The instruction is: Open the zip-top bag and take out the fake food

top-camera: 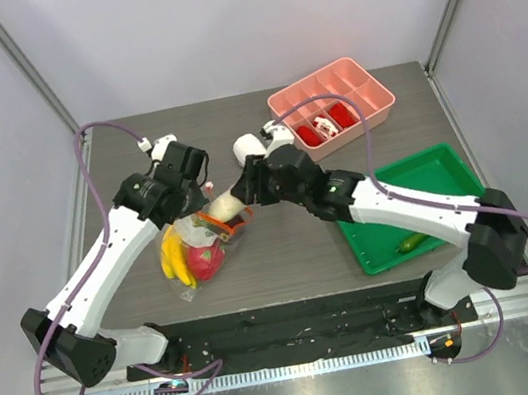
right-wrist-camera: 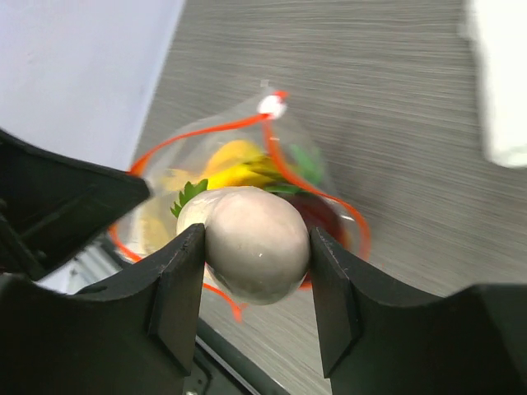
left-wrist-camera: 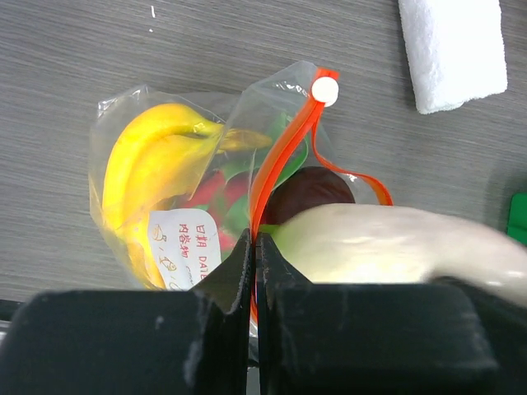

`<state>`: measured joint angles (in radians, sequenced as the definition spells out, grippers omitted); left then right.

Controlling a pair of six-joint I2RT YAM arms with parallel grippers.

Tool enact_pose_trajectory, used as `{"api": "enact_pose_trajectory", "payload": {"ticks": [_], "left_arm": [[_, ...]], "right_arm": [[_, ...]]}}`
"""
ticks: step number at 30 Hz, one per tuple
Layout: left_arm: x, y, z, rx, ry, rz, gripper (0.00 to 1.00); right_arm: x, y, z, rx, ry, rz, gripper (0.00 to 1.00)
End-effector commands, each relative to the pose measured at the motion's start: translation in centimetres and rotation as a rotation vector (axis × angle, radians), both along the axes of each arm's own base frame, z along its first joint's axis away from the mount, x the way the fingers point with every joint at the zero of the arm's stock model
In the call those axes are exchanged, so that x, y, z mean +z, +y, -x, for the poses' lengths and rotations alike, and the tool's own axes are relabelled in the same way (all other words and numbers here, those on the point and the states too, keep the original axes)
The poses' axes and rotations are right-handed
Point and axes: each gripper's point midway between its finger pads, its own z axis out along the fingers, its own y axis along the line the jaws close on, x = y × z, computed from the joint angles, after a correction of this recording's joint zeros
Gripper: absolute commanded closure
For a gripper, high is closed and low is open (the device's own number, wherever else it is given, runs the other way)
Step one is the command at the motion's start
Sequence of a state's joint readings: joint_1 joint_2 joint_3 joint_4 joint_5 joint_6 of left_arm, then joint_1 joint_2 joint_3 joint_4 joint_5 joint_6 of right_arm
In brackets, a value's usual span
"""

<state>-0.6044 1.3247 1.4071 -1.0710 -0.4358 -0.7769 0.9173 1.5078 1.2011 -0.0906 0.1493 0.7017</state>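
Left gripper [left-wrist-camera: 254, 247] pinched tight on the zip-top bag [left-wrist-camera: 123, 111] at its orange strip, pinning it left of centre (anchor against the pull). Right gripper [right-wrist-camera: 257, 247] clamps the white vegetable [left-wrist-camera: 387, 243], half out of the mouth. Banana [left-wrist-camera: 156, 160] inside.

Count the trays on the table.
2. The pink divided plastic tray sits at the far right of the table; the green shallow plastic tray lies nearer, right side, partly covered by the right arm. None seems hidden.
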Motion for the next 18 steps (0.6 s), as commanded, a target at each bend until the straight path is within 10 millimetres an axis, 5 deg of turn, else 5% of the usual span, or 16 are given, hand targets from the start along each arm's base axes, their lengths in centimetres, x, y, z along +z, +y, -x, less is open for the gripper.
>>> {"api": "enact_pose_trajectory", "payload": {"ticks": [1, 4, 5, 9, 13, 18], "left_arm": [[0.9, 0.9, 0.4, 0.005, -0.038, -0.003, 1.0], [1.1, 1.1, 0.5, 0.001, -0.044, -0.011, 1.0], [1.1, 1.2, 0.5, -0.003, -0.042, -0.015, 1.0], [1.1, 1.1, 0.7, -0.008, -0.04, -0.004, 1.0], [0.8, -0.4, 1.1, -0.073, -0.042, 0.066, 1.0], [0.5, -0.5, 1.6, -0.082, -0.048, 0.09, 1.0]], "right_arm": [[2.1, -8.1, -0.9, -0.167, -0.051, 0.108, 0.99], [2.1, -13.0, -0.3, -0.211, -0.029, 0.162, 0.99], [3.4, -16.5, -0.3, -0.281, -0.038, 0.14, 0.99], [2.8, -25.7, 2.1, -0.409, 0.041, 0.218, 0.99], [-0.2, -30.9, 4.9, -0.485, 0.161, 0.353, 0.99], [-4.7, -33.6, 6.1, -0.561, 0.331, 0.39, 0.99]]}}
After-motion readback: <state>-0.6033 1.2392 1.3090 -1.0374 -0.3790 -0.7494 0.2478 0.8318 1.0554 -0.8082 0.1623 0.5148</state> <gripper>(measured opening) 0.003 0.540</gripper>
